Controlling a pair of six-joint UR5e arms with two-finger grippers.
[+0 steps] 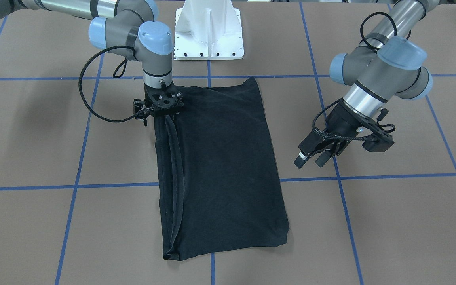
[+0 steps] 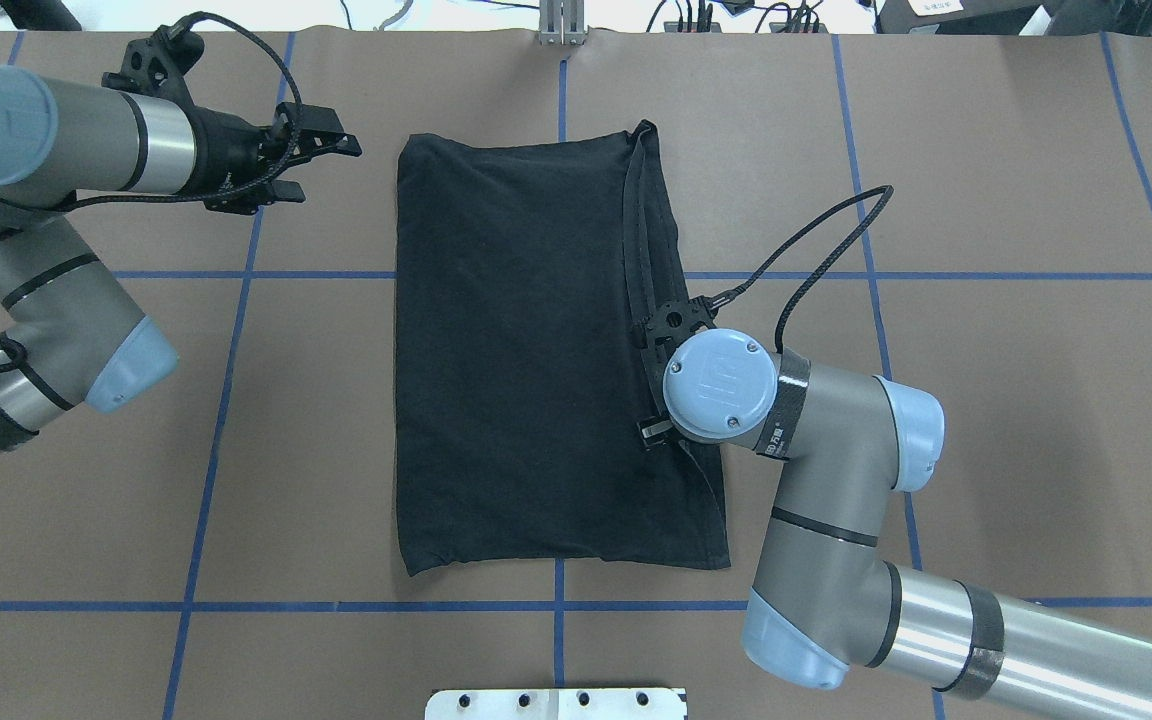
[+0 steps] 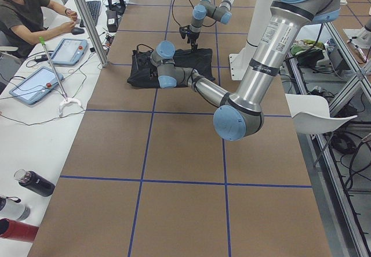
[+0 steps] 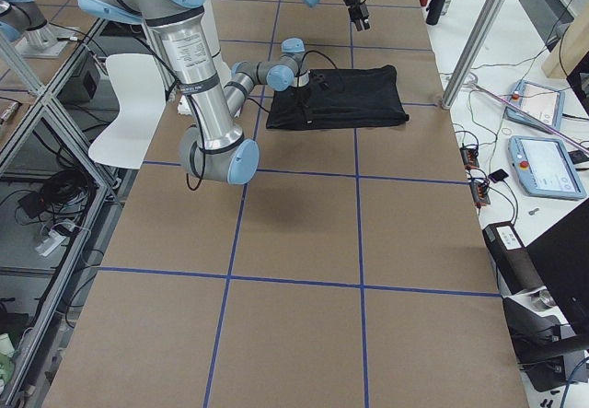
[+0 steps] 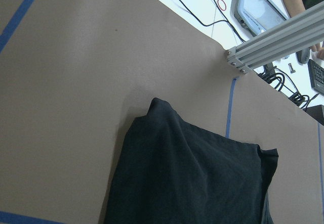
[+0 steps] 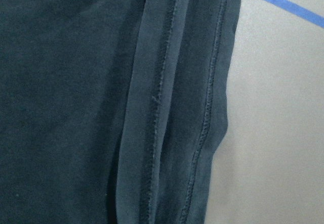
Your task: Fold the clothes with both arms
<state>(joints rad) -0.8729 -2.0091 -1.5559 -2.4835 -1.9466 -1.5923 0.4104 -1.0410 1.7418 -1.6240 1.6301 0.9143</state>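
Presently: shirt (image 1: 220,166), folded long, lies central on table (image 1: 34,138). Right gripper (image 1: 164,114) down on its hemmed edge, likely pinning the fold; jaws wide open. Left gripper (image 1: 311,160), spread and empty, hangs clear beside it.

I see bare worktop (image 1: 390,221) flanking the T-shirt (image 1: 224,166); the right claw (image 1: 160,113) blocks one long edge, the base plate (image 1: 208,43) stands near its end.

Black T-shirt (image 3: 142,71) lies on brown table (image 3: 185,152); near left arm (image 3: 264,54) extends toward it from 4 o'clock (far right arm (image 3: 202,8) at 12 o'clock); person (image 3: 23,13) at 10 o'clock.
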